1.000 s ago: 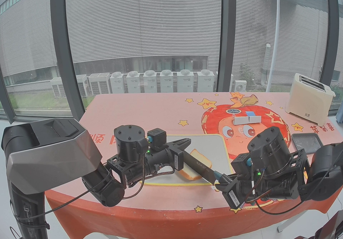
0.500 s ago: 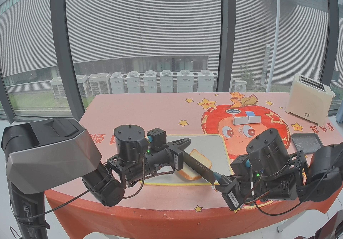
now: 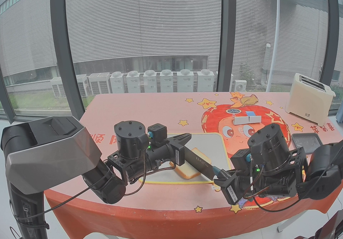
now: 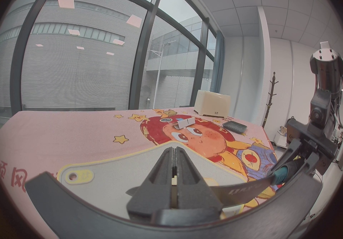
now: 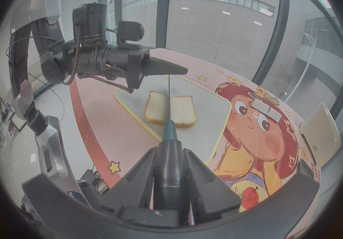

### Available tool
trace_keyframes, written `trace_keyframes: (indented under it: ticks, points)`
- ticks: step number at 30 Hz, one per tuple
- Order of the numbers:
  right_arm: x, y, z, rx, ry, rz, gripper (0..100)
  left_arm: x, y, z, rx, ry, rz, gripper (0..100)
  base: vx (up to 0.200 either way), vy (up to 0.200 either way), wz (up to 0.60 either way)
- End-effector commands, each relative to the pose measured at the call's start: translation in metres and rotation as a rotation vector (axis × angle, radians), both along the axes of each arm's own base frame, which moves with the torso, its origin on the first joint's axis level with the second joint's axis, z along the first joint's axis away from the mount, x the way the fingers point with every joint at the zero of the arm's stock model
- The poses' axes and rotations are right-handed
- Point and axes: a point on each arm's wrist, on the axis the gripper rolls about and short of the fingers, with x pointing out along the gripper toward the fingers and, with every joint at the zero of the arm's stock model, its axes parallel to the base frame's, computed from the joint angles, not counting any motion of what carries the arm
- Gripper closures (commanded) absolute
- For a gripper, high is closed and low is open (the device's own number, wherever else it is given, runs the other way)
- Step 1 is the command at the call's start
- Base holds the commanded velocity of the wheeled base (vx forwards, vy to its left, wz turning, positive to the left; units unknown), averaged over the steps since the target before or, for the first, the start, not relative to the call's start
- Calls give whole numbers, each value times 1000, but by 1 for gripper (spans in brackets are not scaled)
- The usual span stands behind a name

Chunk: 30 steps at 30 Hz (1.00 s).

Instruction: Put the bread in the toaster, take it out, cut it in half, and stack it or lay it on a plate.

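Bread [image 3: 189, 167] on grey board [image 3: 218, 143], knife [image 3: 200, 162] across it.
We log a pink-clothed surface [image 3: 143, 114] before tall windows [image 3: 143, 18]. Right tool [image 3: 220, 180] clenches the knife handle; left tool [image 3: 183, 140] is pinched closed just above the slice. Toaster [image 3: 309, 98] stands far right with its slots visible to us, dark tray [image 3: 306, 142] near it.

Office-type room in a commercial building, fitted with a kitchen-style work station.
Full-height glazed wall [image 3: 225, 28] faces a louvred block [image 3: 143, 18] and outdoor air-conditioning units [image 3: 166, 81]. Suspended tile ceiling [image 4: 246, 3], coat stand [image 4: 272, 93], cartoon-printed cloth on the tabletop [image 3: 143, 111], toaster [image 3: 309, 98] at its far right corner.
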Motion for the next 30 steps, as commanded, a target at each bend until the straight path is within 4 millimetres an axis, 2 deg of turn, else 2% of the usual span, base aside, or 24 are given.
trace_keyframes:
  ticks: [1, 15, 30]
  points:
    - [2, -2, 0, -1, 0, -9, 100, 0, -1, 5, -12, -16, 4, 100, 0, 0, 0]
    - [2, -1, -4, -12, 11, -6, 100, -7, -9, 0, -13, -17, -25, 100, 0, 0, 0]
    - [1, 0, 2, 12, -11, -1, 100, -6, -11, -21, 24, 31, -32, 100, 0, 0, 0]
